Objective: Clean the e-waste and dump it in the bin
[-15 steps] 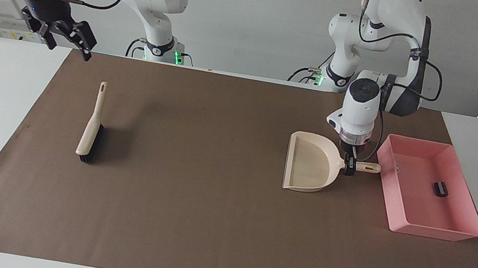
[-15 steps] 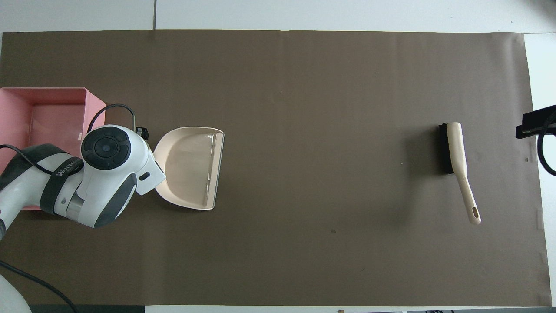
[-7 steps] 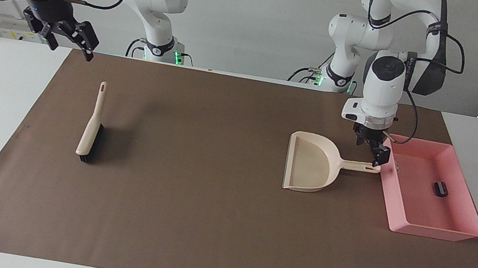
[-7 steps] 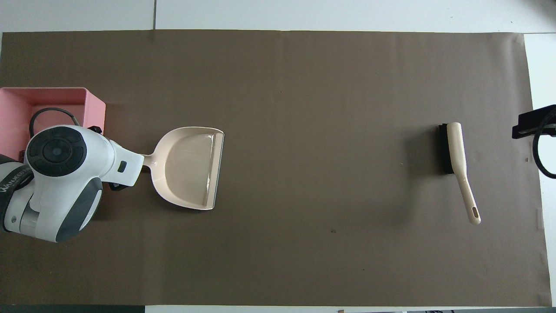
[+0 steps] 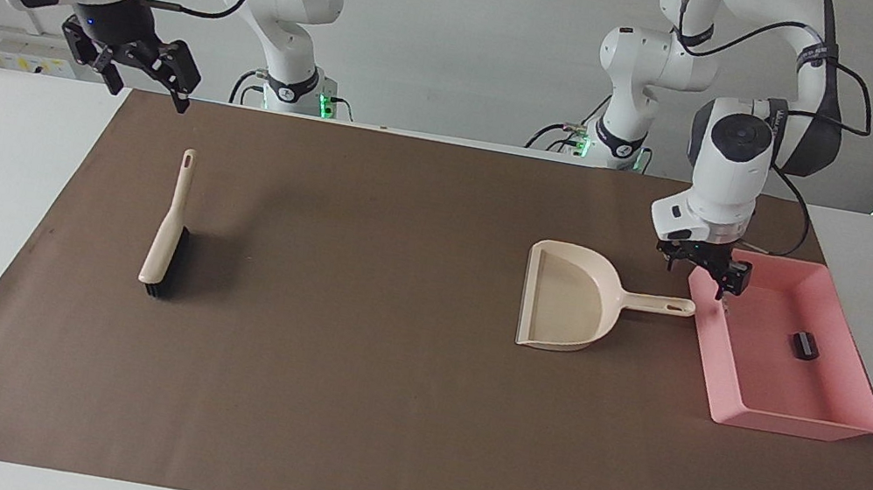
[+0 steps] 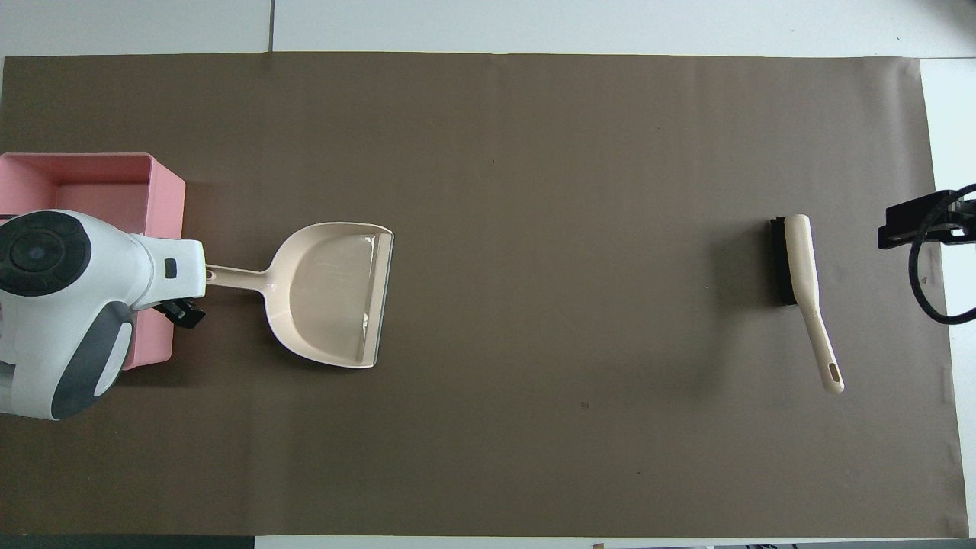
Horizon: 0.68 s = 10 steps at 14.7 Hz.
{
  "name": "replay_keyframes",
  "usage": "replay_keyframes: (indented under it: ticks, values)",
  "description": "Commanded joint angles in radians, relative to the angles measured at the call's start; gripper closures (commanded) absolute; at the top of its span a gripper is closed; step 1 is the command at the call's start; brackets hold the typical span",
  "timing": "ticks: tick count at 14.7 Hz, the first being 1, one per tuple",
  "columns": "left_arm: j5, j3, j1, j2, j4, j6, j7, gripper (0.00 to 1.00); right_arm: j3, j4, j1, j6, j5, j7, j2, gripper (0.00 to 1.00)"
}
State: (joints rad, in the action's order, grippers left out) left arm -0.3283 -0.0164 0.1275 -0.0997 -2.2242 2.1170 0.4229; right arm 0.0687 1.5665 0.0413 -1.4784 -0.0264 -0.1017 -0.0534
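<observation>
Left hand (image 5: pixel 707 271) hangs empty over the pink bin (image 5: pixel 831 428), fingers apart. Black block (image 5: pixel 805 346) lies inside; beige dustpan (image 5: pixel 569 298) beside it. Right hand (image 5: pixel 138 66), open, waits.

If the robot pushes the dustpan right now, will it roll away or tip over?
Probably neither. The dustpan lies flat on the brown mat, so it should slide, not roll. It looks like thin, stiff plastic, likely light. Pushed at its long handle, it may swivel.

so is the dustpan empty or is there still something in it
Empty. The dustpan lies flat on the mat with a bare scoop in both views, and a small black block lies in the bin beside it.
</observation>
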Motion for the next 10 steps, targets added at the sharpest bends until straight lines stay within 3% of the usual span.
replay_keyframes:
  ticks: [1,5,10]
  values:
    - [0.153,0.0,-0.067,-0.023,0.072,-0.092,-0.048,0.02,-0.003,0.003,-0.006,0.009,-0.017,0.053,-0.006,0.0]
    - [0.297,0.0,-0.141,-0.011,0.26,-0.25,-0.212,0.02,-0.003,0.007,-0.006,0.004,-0.009,0.046,-0.008,0.0]
    - [0.33,0.0,-0.167,0.061,0.565,-0.5,-0.292,0.02,-0.003,0.01,-0.008,0.013,-0.004,0.046,-0.014,0.0]
